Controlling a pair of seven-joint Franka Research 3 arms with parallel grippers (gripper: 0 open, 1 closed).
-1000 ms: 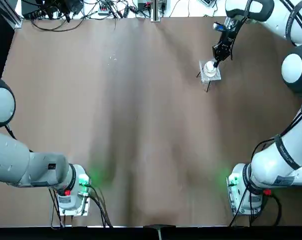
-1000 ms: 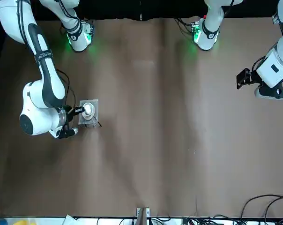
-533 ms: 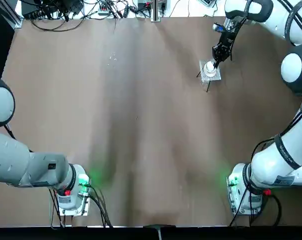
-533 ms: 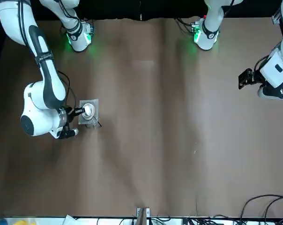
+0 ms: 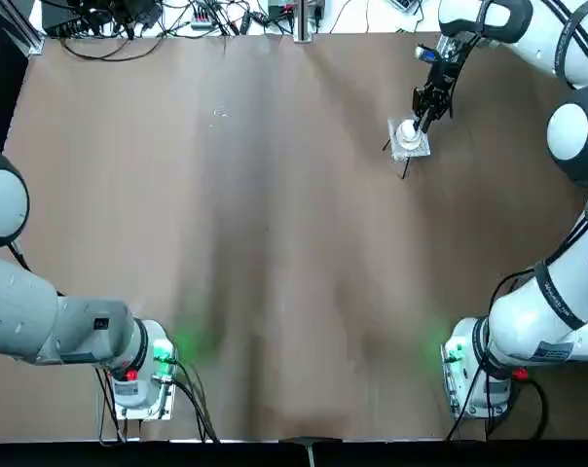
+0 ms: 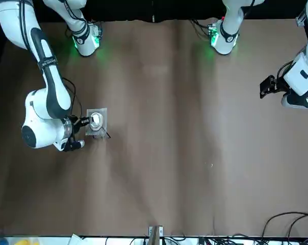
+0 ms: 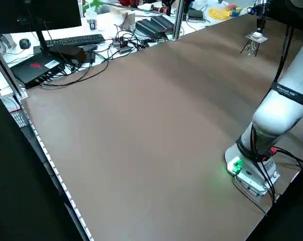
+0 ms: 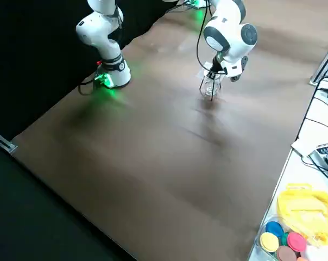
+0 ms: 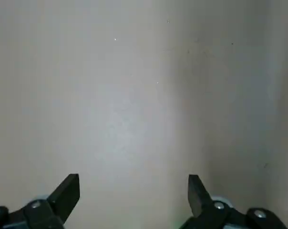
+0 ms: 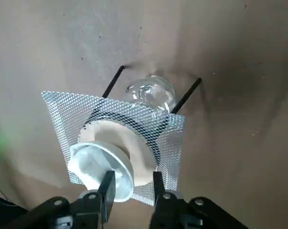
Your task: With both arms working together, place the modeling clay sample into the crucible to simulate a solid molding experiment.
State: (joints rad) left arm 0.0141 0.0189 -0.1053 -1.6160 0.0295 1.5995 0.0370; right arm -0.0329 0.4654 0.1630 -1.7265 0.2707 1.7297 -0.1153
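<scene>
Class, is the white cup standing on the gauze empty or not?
Not empty: in the right wrist view, whitish material lies inside the cup, against its wall.

The desk (image 5: 275, 292) is shot from pretty much straight overhead in the top view, facing the robot's way. In the front view it's seen from across, facing the robot. Both side views are raised, angled diagonally down. The wrist views are way closer in; the mesh stand (image 10: 170, 143) is shared by the right wrist and top views.
</scene>
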